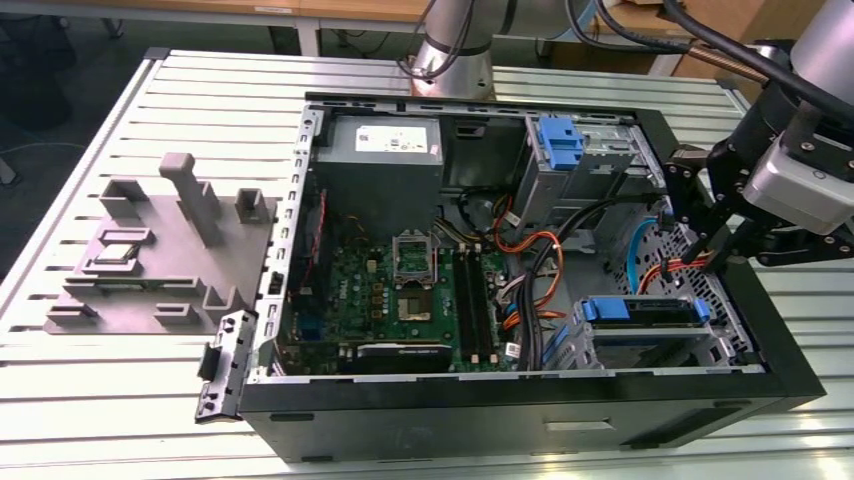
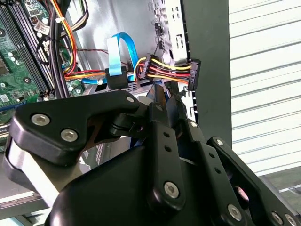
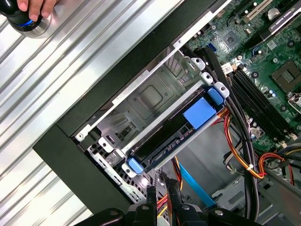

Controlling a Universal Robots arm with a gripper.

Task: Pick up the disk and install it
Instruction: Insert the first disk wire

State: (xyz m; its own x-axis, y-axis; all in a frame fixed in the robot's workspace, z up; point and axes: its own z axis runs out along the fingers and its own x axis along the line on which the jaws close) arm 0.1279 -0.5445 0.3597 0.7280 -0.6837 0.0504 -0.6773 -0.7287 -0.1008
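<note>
At four o'clock inside the open computer case (image 1: pixel 534 420), exterior view, the disk (image 1: pixel 641 311) sits in the metal drive cage (image 1: pixel 597 345), with its blue carrier bracket showing along the upper edge. First wrist view gives it edge-on: a dark slab of drive (image 3: pixel 181 136) framed in blue, with a blue tab at each end. A second blue caddy (image 1: pixel 562 140) stands at one o'clock in the case, well apart. The gripper (image 1: pixel 707 245) hangs at three o'clock over the case wall, above the orange and red cables (image 1: pixel 661 268). Its fingers (image 3: pixel 151 197) are drawn nearly together, only a thin gap between them, and nothing is gripped. Judged handling: the drive is rigid, dense for its size and shock-sensitive; the plastic bracket is thin and springy, likely to flex or slip under a hard pinch. Best purchase looks to be across the long sides of the bracket near the middle, clear of the end tabs and connector edge. A person's hand (image 3: pixel 33 7) rests on a black knob-like device on the table, on the near side of the case.
</note>
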